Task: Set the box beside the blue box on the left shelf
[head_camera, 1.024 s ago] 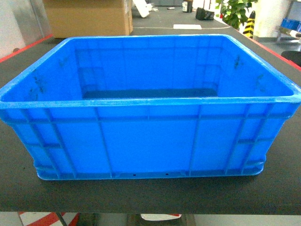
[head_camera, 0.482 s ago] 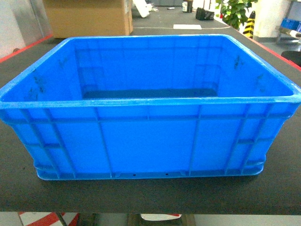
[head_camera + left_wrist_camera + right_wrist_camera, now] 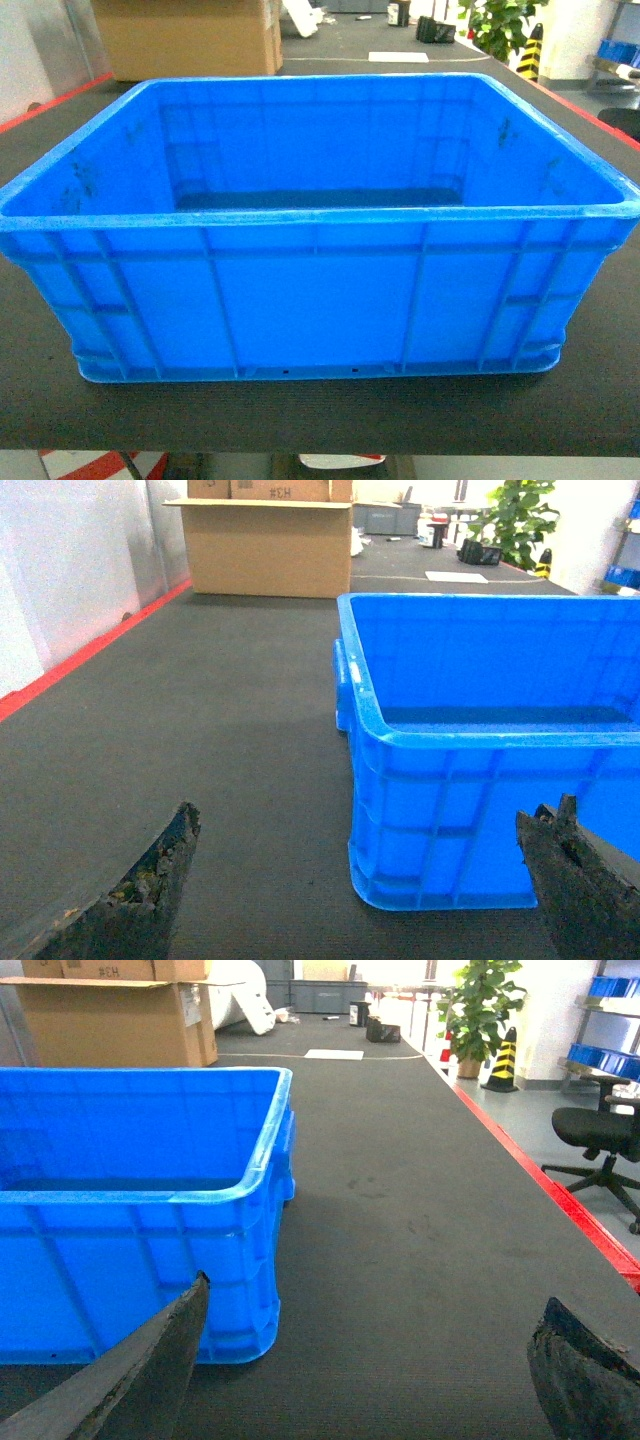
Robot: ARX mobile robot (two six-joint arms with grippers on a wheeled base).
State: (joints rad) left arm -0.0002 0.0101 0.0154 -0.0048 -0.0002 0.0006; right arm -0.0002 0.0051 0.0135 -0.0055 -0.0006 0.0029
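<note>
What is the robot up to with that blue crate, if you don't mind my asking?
Nothing is gripped yet. The crate sits empty on the dark table, right in front of the robot. The left gripper is open at the crate's left corner and the right gripper is open at its right corner, neither touching it. It appears set to take the crate by its two ends. No shelf shows in these views.

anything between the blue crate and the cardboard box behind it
Nothing: in the left wrist view only bare dark mat lies between the blue crate and the cardboard box.
</note>
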